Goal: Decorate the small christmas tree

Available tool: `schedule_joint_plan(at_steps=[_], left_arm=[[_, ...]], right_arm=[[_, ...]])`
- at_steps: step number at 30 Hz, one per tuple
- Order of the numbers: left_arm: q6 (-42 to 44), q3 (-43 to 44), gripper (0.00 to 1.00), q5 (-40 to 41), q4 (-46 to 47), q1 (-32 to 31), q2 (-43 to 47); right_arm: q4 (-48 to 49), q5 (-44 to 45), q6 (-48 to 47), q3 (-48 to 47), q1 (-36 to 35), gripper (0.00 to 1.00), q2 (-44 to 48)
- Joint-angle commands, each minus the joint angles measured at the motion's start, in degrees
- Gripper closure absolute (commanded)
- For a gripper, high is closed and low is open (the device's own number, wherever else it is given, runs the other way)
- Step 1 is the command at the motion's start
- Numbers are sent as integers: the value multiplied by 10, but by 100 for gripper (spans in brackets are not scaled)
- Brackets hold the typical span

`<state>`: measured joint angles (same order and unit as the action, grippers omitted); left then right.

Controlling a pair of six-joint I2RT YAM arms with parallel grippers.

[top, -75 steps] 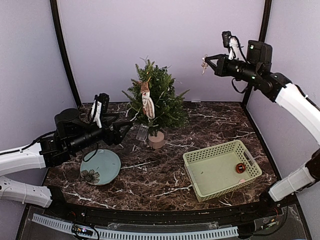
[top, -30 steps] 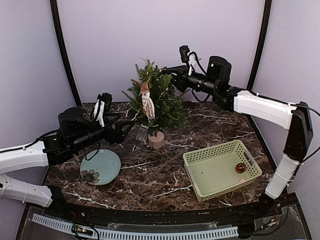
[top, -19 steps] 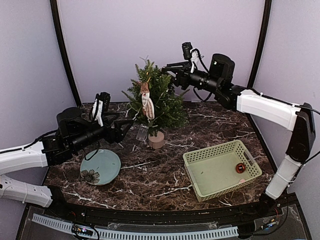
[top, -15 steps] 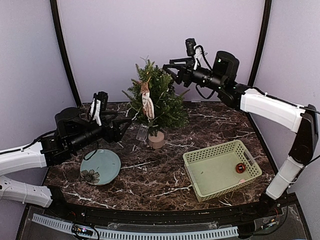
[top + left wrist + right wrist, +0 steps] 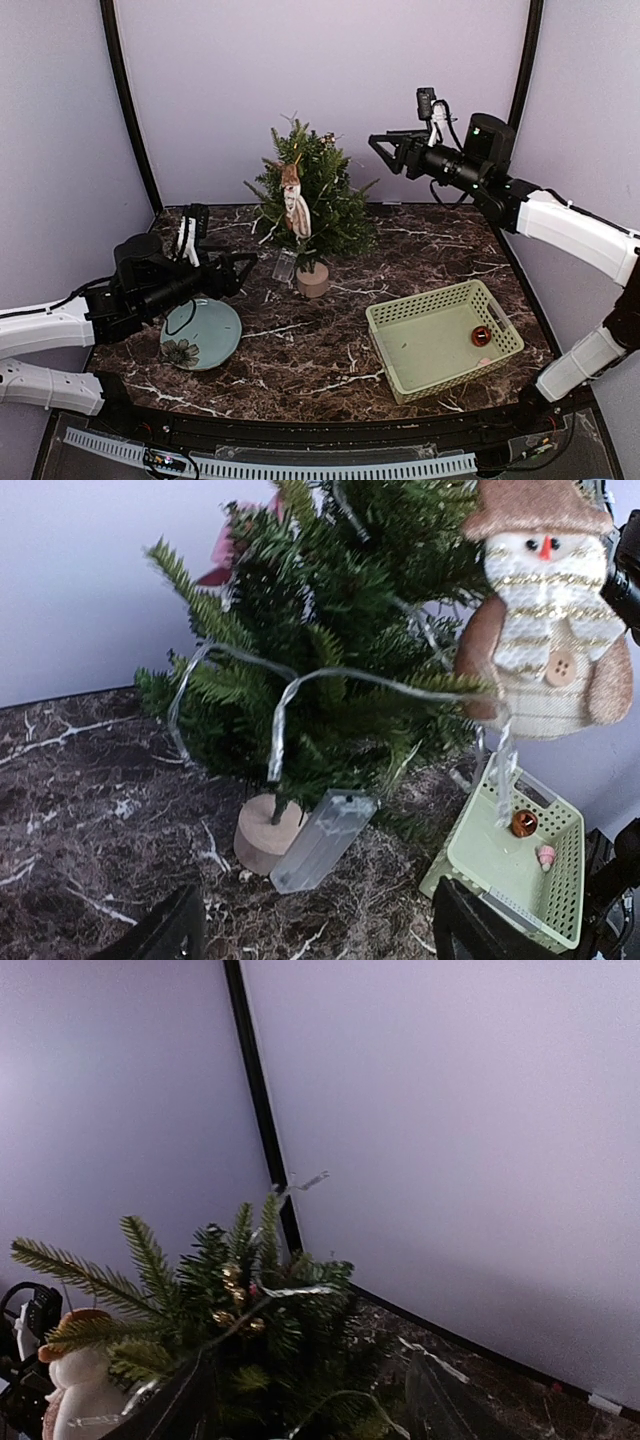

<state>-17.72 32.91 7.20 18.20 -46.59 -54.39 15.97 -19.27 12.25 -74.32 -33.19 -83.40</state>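
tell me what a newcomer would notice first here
The small christmas tree stands at the back middle of the dark marble table, a plush snowman hanging on its front. The right gripper hovers up to the right of the treetop with its fingers apart, holding nothing. A pale green basket sits at the front right with a small reddish ball inside.

Bright, diffuse, even light with faint shadows; right wrist view soft, the small christmas tree (image 5: 250,1345) slightly blurred.
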Motion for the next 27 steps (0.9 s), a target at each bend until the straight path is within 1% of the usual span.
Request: schedule_joint_plan(at_steps=[1, 4, 6, 10, 12, 13, 15, 17, 18, 20, 21, 24, 27], left_arm=[[-96, -42, 20, 25, 31, 4, 18], [-158, -82, 23, 53, 57, 4, 13], [-180, -102, 24, 57, 87, 5, -1], [-226, -129, 32, 67, 142, 5, -41], [-249, -141, 37, 60, 189, 5, -68], [-255, -148, 40, 52, 203, 4, -90], [-274, -156, 44, 47, 247, 4, -129], [-289, -162, 46, 46, 299, 5, -174], [-294, -163, 47, 46, 341, 5, -190], [-298, -153, 48, 38, 389, 4, -257], [-302, -149, 48, 32, 403, 4, -274], [-319, -127, 50, 14, 483, 4, -361], [-348, -104, 53, -18, 544, 7, -430]], right_arm=[[-29, 24, 85, 46, 50, 35, 20], [-62, 39, 105, 60, 71, 37, 0], [-75, 29, 130, 60, 86, 40, -30], [-66, -4, 171, 50, 102, 48, -105], [-62, -19, 189, 32, 103, 52, -147], [-60, -30, 196, 23, 103, 53, -169], [-30, -41, 225, 20, 103, 56, -209], [20, -65, 264, 25, 103, 57, -241], [39, -77, 280, 24, 103, 58, -257], [65, -94, 307, 15, 101, 60, -291], [72, -103, 315, 5, 99, 61, -309], [71, -125, 328, -29, 91, 63, -355], [73, -146, 337, -58, 80, 63, -387]])
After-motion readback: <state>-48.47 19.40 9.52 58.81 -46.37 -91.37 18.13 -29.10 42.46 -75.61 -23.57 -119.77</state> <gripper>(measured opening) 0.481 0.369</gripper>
